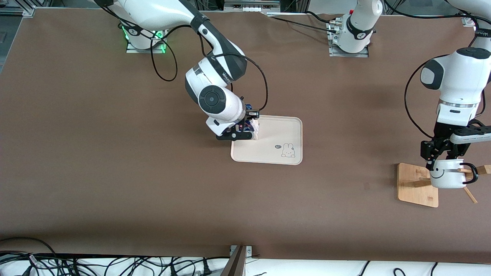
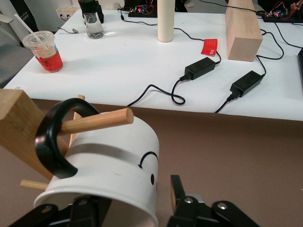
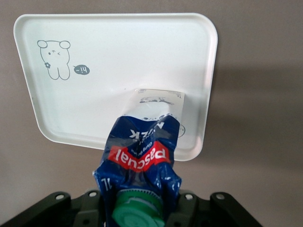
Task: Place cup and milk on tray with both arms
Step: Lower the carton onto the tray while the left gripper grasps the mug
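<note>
The cream tray [image 1: 282, 130] lies mid-table. My right gripper [image 1: 245, 130] is shut on the capped top of the milk [image 1: 254, 128], which stands upright on the tray's corner toward the right arm's end. In the right wrist view the milk [image 3: 142, 142] with its green cap fills the right gripper [image 3: 142, 208], and its base rests on the tray [image 3: 118, 56]. The cup [image 1: 447, 178] hangs by its black handle on a wooden peg. My left gripper [image 1: 441, 161] is open astride the cup's [image 2: 109, 161] rim wall. One fingertip [image 2: 176, 189] stands apart outside it.
The wooden rack base [image 1: 414, 184] sits at the left arm's end, with its post [image 2: 19, 127] and pegs [image 2: 99, 120]. A white bench past the table edge holds power bricks [image 2: 199, 68], a drink cup [image 2: 45, 52] and a wooden block [image 2: 241, 28].
</note>
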Available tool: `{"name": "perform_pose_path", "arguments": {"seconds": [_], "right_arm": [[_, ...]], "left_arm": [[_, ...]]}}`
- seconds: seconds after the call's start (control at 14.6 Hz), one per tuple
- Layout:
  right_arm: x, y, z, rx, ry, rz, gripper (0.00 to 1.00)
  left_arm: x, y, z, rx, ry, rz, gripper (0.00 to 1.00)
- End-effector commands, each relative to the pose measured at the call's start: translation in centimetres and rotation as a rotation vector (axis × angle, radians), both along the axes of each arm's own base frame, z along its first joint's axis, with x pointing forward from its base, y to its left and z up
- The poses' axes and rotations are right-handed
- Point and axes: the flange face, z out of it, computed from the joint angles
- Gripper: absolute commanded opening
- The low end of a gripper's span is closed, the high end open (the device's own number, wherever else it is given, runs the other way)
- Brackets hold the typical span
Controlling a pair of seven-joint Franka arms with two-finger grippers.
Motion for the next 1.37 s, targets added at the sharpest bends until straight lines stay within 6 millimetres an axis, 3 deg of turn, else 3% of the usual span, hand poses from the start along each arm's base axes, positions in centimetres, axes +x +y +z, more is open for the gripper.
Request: {"name": "perform_pose_path", "arguments": {"seconds": [0.0, 0.41, 0.68, 1.16, 1.23, 1.3], "right_arm": [[0.9, -0.3, -0.2, 0.002, -0.012, 0.023, 0.32], [1.5, -0.1, 1.0, 0.025, -0.042, 0.046, 0.32], [1.3, -0.6, 0.6, -0.01, -0.026, 0.068, 0.32], [1.0, -0.7, -0.1, -0.041, -0.02, 0.092, 0.32], [1.1, -0.7, -0.1, -0.04, -0.022, 0.093, 0.36], [1.1, -0.6, -0.1, -0.038, -0.025, 0.091, 0.81]], "left_arm": [[-0.4, 0.1, 0.3, 0.02, 0.0, -0.015, 0.38], [-0.2, 0.0, 0.7, 0.021, -0.007, -0.018, 0.0], [-0.1, -0.7, 1.9, 0.027, -0.03, -0.029, 0.0], [0.3, -5.3, 2.7, 0.009, -0.045, -0.092, 0.0], [0.3, -6.0, 2.7, 0.006, -0.044, -0.103, 0.0], [0.3, -6.9, 2.9, 0.005, -0.047, -0.117, 0.0]]}}
